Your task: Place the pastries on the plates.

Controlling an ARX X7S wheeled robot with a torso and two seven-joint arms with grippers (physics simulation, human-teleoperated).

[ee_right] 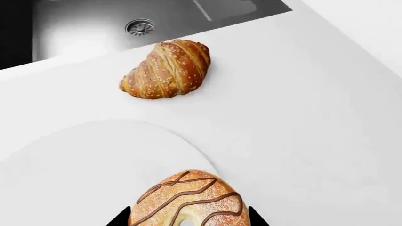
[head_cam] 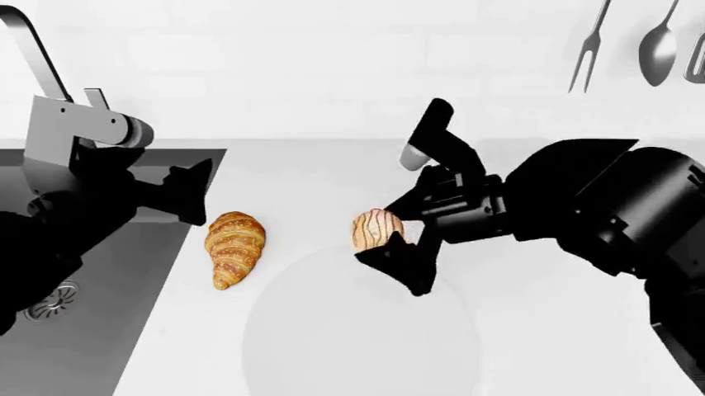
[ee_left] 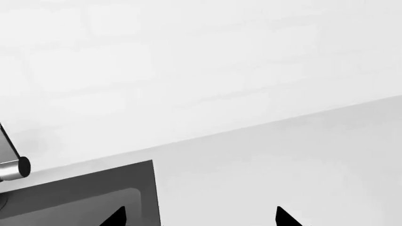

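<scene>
The round tan bun (head_cam: 378, 229) with dark drizzle stripes sits between the fingers of my right gripper (head_cam: 388, 237), which is shut on it at the far rim of a white plate (head_cam: 364, 338). In the right wrist view the bun (ee_right: 188, 200) fills the gap of the gripper (ee_right: 188, 221), with the plate (ee_right: 82, 165) beside it. The golden croissant (head_cam: 234, 247) lies on the counter left of the plate, also visible from the right wrist as the croissant (ee_right: 166, 68). My left gripper (head_cam: 193, 194) hovers open and empty at the sink's edge, its tips (ee_left: 201, 219) wide apart.
A dark sink (head_cam: 99, 289) with a drain (head_cam: 49, 301) takes up the left side, and its faucet (head_cam: 33, 58) rises behind my left arm. A fork and spoons (head_cam: 659, 41) hang on the white wall at the back right. The sink's corner (ee_left: 75, 197) shows under the left gripper.
</scene>
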